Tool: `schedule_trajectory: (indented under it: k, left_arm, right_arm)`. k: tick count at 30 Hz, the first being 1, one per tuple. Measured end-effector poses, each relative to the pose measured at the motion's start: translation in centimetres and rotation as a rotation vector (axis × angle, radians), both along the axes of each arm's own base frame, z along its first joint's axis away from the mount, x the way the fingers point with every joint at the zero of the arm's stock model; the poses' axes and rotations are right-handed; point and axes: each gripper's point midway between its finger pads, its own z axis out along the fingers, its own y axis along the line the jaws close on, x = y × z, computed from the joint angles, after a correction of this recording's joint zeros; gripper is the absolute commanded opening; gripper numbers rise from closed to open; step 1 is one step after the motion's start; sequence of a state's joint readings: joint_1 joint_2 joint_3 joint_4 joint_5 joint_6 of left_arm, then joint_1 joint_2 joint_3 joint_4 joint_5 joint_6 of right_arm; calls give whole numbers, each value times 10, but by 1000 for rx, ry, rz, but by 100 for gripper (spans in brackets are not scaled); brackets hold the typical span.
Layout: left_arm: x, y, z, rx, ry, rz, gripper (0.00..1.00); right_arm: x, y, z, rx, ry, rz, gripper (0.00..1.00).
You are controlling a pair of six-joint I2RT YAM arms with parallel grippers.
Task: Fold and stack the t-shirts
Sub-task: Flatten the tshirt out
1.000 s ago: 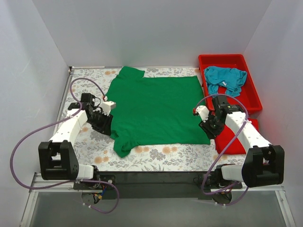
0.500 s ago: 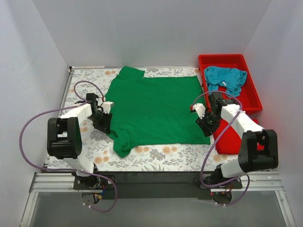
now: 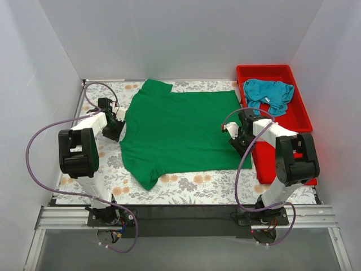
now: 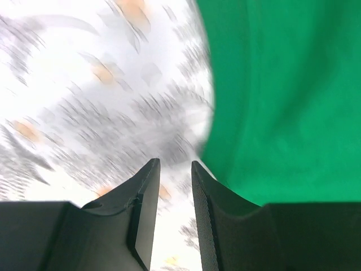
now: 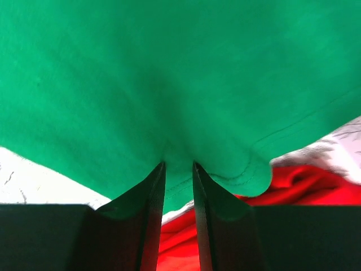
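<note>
The bright green t-shirt [image 3: 180, 130] lies spread flat on the floral table cover. The teal blue t-shirt [image 3: 269, 95] is crumpled in the red tub [image 3: 299, 116] at the back right. My left gripper [image 3: 115, 127] sits just off the green shirt's left edge. In the left wrist view it [image 4: 175, 162] is open by a narrow gap and empty, with the shirt [image 4: 282, 84] to its right. My right gripper [image 3: 237, 139] is at the shirt's right edge. In the right wrist view it [image 5: 179, 164] is slightly open over the hem of the green shirt [image 5: 169, 68].
The floral cover [image 3: 197, 183] shows around the shirt, with white walls on three sides. A rumpled red piece [image 3: 264, 166] lies in front of the tub beside the right arm, and it shows under the hem in the right wrist view [image 5: 304, 180]. Purple cables loop by both arms.
Both grippers have moved toward the back along the shirt's sides. The shirt's lower left part now spreads farther left. The left wrist view is blurred from motion.
</note>
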State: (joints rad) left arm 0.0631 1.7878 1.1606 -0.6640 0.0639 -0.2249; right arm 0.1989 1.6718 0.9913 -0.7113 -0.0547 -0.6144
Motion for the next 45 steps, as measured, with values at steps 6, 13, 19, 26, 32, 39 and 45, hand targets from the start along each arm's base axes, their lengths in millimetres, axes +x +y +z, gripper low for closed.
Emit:
schedule_trajectory:
  k: [6,13,19,26,32,39,45]
  left_arm:
    - [17,-21,26,-140,-70,-98,30]
    - [-57,-81,97,-354,-111,-335,36]
    - [-120,-98,61,-442,79,-280,36]
    - [-146,-100,36,-480,238,-199,38]
    - [-159,-93,19,-441,281,-127,39]
    - [-144,-88,6,-416,278,-35,39]
    - [-139,-87,4,-414,275,-16,39]
  right_arm:
    - [15,11,5,39,-28,-2,34]
    - [8,40,41,172,-87,28,35]
    - [-3,111,93,413,-141,124,37]
    - [-18,240,118,638,-78,311,45]
    - [-48,311,78,644,69,396,47]
    - [-68,365,65,681,138,431,53]
    - [-60,391,53,708,156,417,47]
